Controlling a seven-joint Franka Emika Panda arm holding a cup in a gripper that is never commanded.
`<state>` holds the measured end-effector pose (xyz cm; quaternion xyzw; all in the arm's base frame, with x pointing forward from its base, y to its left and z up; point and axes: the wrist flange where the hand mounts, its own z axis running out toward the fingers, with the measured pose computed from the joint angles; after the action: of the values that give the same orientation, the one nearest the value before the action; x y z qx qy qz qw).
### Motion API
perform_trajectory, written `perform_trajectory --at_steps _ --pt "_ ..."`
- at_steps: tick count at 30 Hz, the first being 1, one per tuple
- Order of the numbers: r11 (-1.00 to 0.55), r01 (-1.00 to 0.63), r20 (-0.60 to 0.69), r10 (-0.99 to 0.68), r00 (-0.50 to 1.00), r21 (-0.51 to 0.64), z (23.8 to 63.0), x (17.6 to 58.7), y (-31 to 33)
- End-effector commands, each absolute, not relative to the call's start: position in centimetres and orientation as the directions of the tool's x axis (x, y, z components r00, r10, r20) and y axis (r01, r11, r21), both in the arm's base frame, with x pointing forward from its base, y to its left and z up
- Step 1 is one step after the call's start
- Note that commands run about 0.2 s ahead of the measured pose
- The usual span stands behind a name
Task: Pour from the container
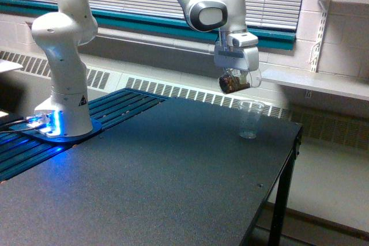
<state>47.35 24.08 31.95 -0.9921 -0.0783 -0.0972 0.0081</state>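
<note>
One container (233, 82), seemingly tilted, hangs in jaws.

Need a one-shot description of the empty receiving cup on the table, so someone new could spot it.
Start at the dark table and go to its far corner on the exterior view's right. The ridged clear cup stands there upright and alone, just below the gripper. Unlike the small held cup with brown bits, it looks empty.

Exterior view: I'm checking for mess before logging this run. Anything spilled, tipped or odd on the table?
Nothing stands out. The hand holds the container tilted in the air, brown bits inside, up and to the left of the ridged cup. That cup stands upright on the dark table, and no spill shows.
</note>
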Motion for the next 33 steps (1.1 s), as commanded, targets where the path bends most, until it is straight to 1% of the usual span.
perform_trajectory --at_steps 1,17,33 --pt "-0.995 0.104 0.2 0.103 0.974 0.007 32.1 47.9 25.5" --pt "-0.99 0.104 0.141 0.117 0.983 0.099 30.5 48.2 26.9" --pt "-0.97 0.148 0.091 0.167 0.982 0.192 30.3 48.6 28.2"
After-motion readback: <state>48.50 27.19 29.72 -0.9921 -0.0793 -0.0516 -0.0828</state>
